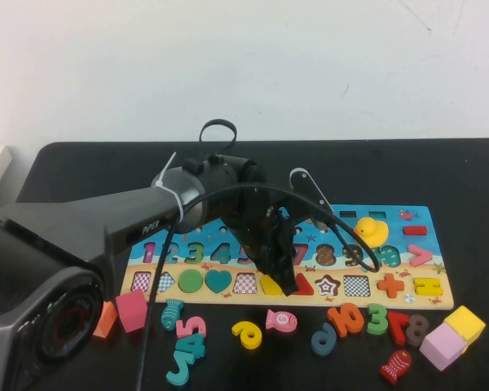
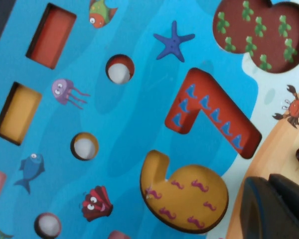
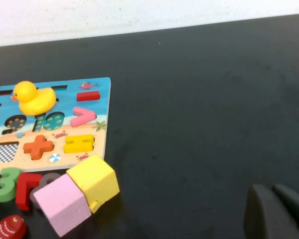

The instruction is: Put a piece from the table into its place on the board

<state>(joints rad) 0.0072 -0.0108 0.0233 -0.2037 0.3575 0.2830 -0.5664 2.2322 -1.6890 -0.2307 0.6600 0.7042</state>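
So in the high view we've got the left arm reaching in from the lower left, with the left gripper down at the centre of the frame, right on the lower row of the board. Its fingers are together, tips just beside the piece, that little yellow pentagon sitting in the shape row between a checkered empty recess and a red shape; we can't tell whether the tips actually touch it. In the left wrist view the dark fingers show in the lower right corner over the sandy strip, with the empty 6 recess and 7 recess filling the middle. The right gripper only turns up in its own wrist view, lower right, hovering over bare table, and it's almost shut, holding nothing. A yellow duck sits on the board's upper right. Loose stuff lies along the lower part of the frame: a yellow 6, a pink fish, an orange 10, and at far right a yellow cube touching a pink cube.
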